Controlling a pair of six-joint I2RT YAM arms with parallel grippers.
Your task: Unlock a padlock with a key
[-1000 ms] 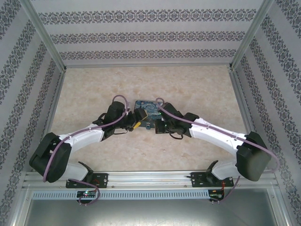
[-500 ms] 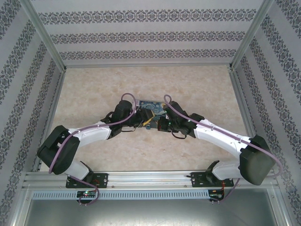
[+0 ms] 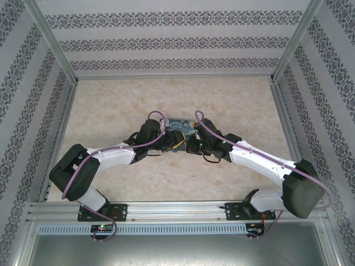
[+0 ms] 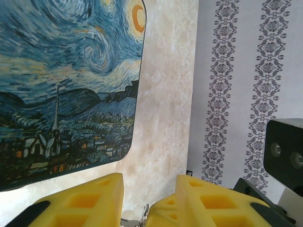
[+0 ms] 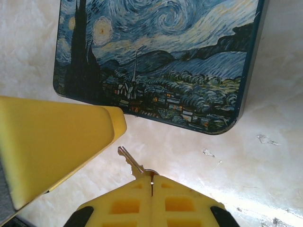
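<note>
Just off the painted box's (image 5: 156,61) near edge, the key (image 5: 129,161) shows only its blade; my right gripper (image 5: 151,182) hides its head. Inside my left gripper (image 4: 149,189), off the box's corner, a silvery sliver (image 4: 144,210) is cut off, unidentifiable

Starry-Night box (image 5: 156,61) on marbled table (image 3: 233,100)

Blue swirl-print box (image 5: 156,56), yel. R gripper (image 5: 151,179), silver key (image 5: 129,160)
</note>
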